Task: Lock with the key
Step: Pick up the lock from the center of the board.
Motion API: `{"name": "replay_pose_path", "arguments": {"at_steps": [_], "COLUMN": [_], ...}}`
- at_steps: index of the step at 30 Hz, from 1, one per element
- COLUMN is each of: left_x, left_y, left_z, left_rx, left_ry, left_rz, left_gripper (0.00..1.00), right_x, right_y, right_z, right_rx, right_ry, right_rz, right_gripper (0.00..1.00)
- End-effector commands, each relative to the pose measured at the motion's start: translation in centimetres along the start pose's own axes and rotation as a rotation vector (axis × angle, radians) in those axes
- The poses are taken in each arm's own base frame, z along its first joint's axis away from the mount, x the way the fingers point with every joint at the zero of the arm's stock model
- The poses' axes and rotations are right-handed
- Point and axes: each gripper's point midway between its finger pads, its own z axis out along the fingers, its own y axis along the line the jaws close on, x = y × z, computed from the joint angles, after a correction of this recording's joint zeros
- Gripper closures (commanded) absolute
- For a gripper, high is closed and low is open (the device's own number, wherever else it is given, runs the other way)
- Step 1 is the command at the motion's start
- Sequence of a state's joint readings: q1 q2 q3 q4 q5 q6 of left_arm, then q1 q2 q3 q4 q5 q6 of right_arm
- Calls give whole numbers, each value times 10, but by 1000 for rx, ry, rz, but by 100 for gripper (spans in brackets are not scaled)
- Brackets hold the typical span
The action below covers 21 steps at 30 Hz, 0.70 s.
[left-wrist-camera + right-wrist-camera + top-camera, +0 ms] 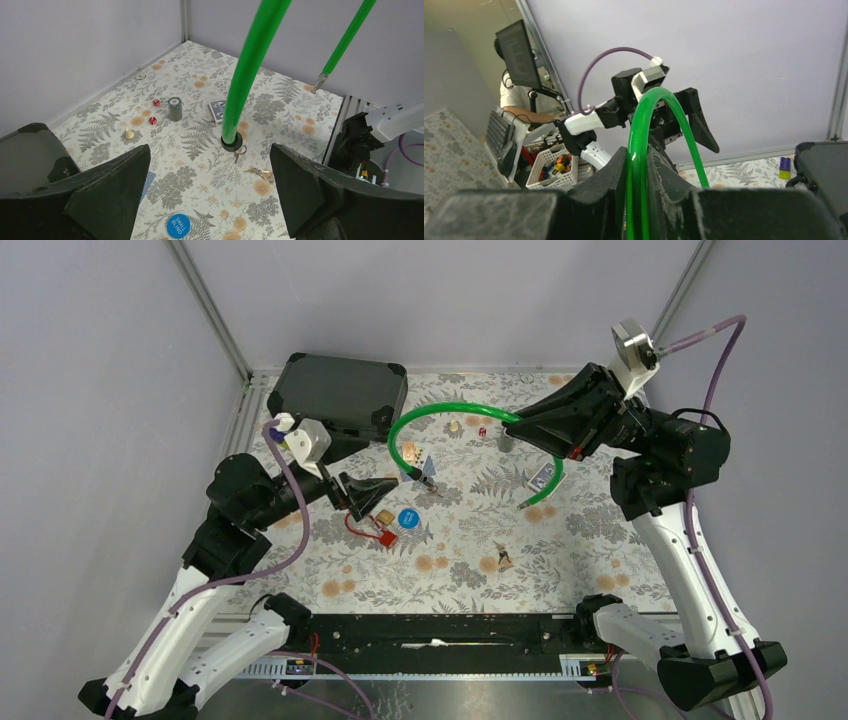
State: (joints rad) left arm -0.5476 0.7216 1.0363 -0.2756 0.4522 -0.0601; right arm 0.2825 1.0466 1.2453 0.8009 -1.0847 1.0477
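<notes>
Okay, the green cable lock (pixel 450 410) arcs above the worktop (pixel 460 560). My right end effector (pixel 636 165) is pinching it partway along, with the fingers pressed onto the cable. The lock head (pixel 232 142) hangs above the worktop, and its key (pixel 238 152) seems to hang at the mouth, though it's too small to be sure it's seated. A bunch of keys (pixel 260 173) hangs from it. The metal plug end (pixel 319 81) dangles free, well apart from the head. My left end effector (pixel 210 147) is spread wide, holds nothing and hovers near the head. On handling, I expect a springy, slick plastic-coated cable that's light but fights bending and swings when moved. I'd grip near the plug end rather than mid-loop for control. The key is tiny, thin and easy to slip, so I'd take it by the bow, flat between the fingers, and turn slowly. The head likely needs bracing or it will roll.
</notes>
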Motion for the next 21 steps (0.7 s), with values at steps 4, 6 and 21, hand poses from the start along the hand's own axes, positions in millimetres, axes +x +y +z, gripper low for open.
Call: {"name": "replay_pose_path", "arguments": {"at_steps": [4,6,21], "left_x": [-35,-41,-30], "left_y": [-27,-36,-52], "left_z": [5,7,19], "left_rx": [158,221,368], "left_ry": [-166,-190,-182], "left_rz": [-20,-32,-83], "left_gripper": [1,2,24], "right_x": [-17,-17,-19], "right_y": [41,41,35], "right_z": [-2,-1,-1], "right_rx": [-95,-96,-87], "right_ry": [-61,-63,-96], "right_rz": [-70,-63,-40], "right_gripper": [100,100,100]}}
